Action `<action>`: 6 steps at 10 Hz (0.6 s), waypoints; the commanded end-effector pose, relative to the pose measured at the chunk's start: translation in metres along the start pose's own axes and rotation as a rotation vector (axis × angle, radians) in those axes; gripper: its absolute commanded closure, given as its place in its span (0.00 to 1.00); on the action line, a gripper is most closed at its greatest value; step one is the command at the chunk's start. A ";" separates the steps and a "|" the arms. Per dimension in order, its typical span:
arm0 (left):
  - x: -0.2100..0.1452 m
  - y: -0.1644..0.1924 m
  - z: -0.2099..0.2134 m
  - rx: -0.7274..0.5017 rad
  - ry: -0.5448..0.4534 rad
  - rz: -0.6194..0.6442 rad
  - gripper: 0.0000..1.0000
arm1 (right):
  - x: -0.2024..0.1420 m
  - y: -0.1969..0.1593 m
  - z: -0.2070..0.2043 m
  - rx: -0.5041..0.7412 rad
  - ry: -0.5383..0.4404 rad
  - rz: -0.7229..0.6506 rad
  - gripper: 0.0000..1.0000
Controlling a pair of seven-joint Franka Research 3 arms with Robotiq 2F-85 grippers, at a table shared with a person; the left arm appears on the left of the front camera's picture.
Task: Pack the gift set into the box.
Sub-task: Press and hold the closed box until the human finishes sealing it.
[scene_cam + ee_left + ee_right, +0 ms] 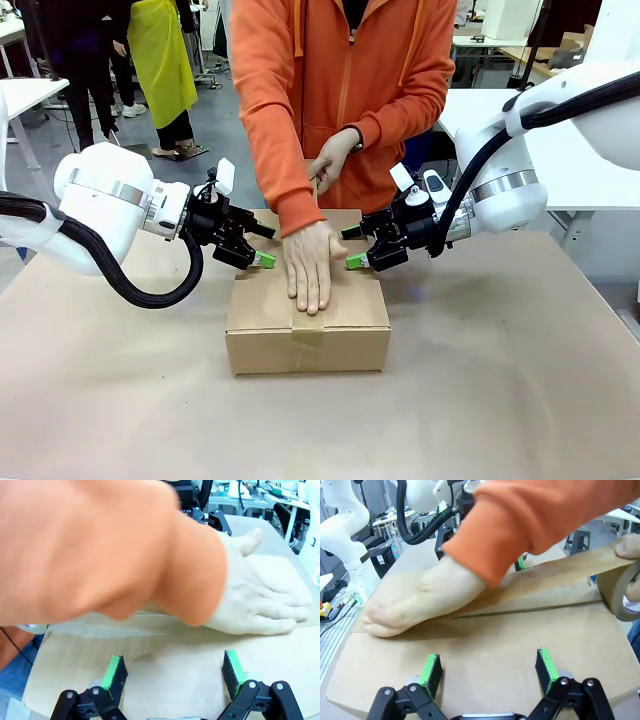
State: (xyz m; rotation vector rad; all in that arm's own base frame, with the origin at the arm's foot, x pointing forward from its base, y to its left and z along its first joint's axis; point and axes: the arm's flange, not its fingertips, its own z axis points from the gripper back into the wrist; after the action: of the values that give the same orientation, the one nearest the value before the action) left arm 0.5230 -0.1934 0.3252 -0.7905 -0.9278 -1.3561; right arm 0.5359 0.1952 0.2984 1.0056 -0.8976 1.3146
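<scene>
The large brown cardboard box (300, 340) stands shut at the table's middle, so the gift set is hidden. A person in an orange sleeve presses a flat hand (310, 262) on the top seam. The other hand holds a roll of brown tape (622, 592), its strip (560, 572) stretched along the seam. My left gripper (262, 260) is open, its green pads at the left top flap (170, 645). My right gripper (352, 262) is open at the right top flap (485, 640). Nothing sits between either pair of fingers.
Brown paper covers the table (520, 400), with free room in front of and beside the box. The person stands close at the far edge. White tables (590, 180) and other people (160, 70) are farther back.
</scene>
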 end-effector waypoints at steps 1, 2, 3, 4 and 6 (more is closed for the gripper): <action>-0.002 -0.002 0.000 -0.002 0.002 -0.011 0.00 | 0.000 -0.001 -0.001 0.004 0.009 0.004 0.00; -0.002 -0.002 0.000 -0.002 0.002 -0.011 0.00 | 0.000 -0.001 -0.001 0.004 0.009 0.004 0.00; -0.002 -0.002 0.000 -0.002 0.002 -0.011 0.00 | 0.000 -0.001 -0.001 0.004 0.009 0.004 0.00; -0.002 -0.002 0.000 -0.002 0.002 -0.011 0.00 | 0.000 -0.001 -0.001 0.004 0.009 0.004 0.00; -0.002 -0.002 0.000 -0.002 0.002 -0.011 0.00 | 0.000 -0.001 -0.001 0.004 0.009 0.004 0.00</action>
State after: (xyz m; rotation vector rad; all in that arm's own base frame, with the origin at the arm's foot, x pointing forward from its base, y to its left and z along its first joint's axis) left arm 0.5229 -0.1935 0.3248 -0.7909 -0.9271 -1.3559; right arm 0.5358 0.1952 0.2975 1.0064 -0.8961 1.3138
